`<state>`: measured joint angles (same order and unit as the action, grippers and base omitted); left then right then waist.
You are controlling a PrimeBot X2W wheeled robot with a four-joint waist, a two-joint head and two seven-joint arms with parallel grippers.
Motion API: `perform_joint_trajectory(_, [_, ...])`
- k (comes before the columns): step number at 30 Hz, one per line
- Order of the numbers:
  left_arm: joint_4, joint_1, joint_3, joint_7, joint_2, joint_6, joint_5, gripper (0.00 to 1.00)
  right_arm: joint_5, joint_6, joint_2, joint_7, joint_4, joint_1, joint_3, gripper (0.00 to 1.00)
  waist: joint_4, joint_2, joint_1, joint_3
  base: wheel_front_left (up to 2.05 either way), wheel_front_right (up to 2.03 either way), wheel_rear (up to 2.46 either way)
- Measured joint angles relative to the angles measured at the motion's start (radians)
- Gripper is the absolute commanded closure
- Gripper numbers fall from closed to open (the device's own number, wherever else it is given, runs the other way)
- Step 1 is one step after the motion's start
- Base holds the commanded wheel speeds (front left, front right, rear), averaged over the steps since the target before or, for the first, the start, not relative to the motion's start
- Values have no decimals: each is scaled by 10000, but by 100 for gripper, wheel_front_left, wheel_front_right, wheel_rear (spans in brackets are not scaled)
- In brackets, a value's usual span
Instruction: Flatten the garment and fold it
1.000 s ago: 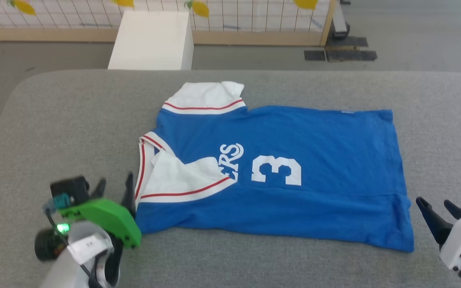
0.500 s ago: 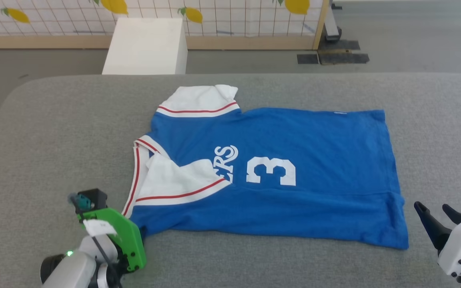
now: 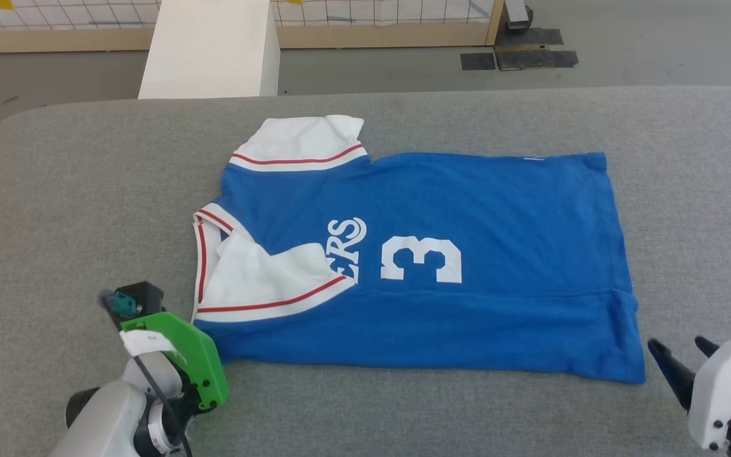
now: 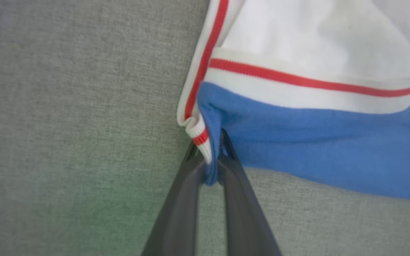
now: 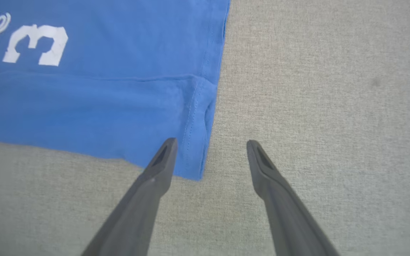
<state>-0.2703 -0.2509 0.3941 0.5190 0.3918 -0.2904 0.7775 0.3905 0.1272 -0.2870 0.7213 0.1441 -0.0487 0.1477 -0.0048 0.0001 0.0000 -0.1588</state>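
Left hand clamped on garment corner | right hand apart over hem corner

The left pincer and right pincer have long dark grey fingers. A green bracket sits on the left wrist; on the bracket, a white label.

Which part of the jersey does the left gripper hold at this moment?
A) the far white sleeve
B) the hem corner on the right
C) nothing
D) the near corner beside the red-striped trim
D: the left wrist view shows the left gripper closed on the garment at its blue corner beside the red-striped trim.
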Motion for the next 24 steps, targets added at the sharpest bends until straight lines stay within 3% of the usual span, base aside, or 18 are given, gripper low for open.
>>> perform_joint_trajectory(8, [763, 501, -263, -704, -107, -10, 117, 100, -1204, 0, 90, 1292, -180, 58, -497, 0, 93, 0, 0, -99, 0, 0, 0])
perform_joint_trajectory(14, [1206, 561, -207, -721, -140, -29, 105, 100, -1964, 2, 245, 1267, -1049, 715, -1185, 0, 330, 0, 0, -321, 0, 0, 0])
perform_joint_trajectory(24, [1429, 548, -119, -807, -205, -96, 73, 100, -2405, 56, 188, 972, -2086, 1107, -1310, 0, 678, -1, 0, -716, 0, 0, 0])
